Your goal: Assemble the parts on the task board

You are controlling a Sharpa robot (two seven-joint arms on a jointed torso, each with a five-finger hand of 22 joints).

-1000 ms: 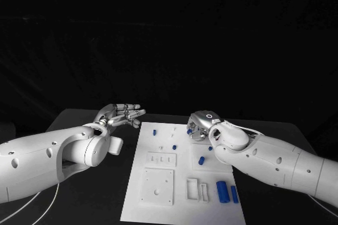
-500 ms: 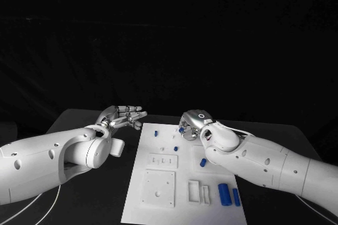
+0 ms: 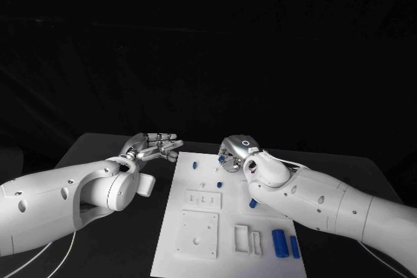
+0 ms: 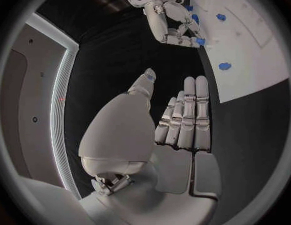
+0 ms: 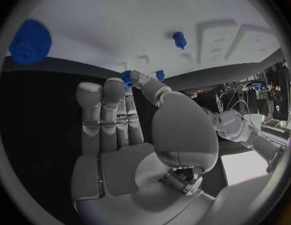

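My right hand (image 3: 233, 152) pinches small blue part (image 4: 200, 41) over task board's (image 3: 228, 230) far edge, board directly beneath. My left hand (image 3: 155, 146) released, fingers straight, beside board's far-left corner.

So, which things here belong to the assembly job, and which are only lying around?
Belong to the job:
- task board
- blue parts on it
- right hand, pinching a small blue part
- left hand, open beside the board

Only lying around:
- black table
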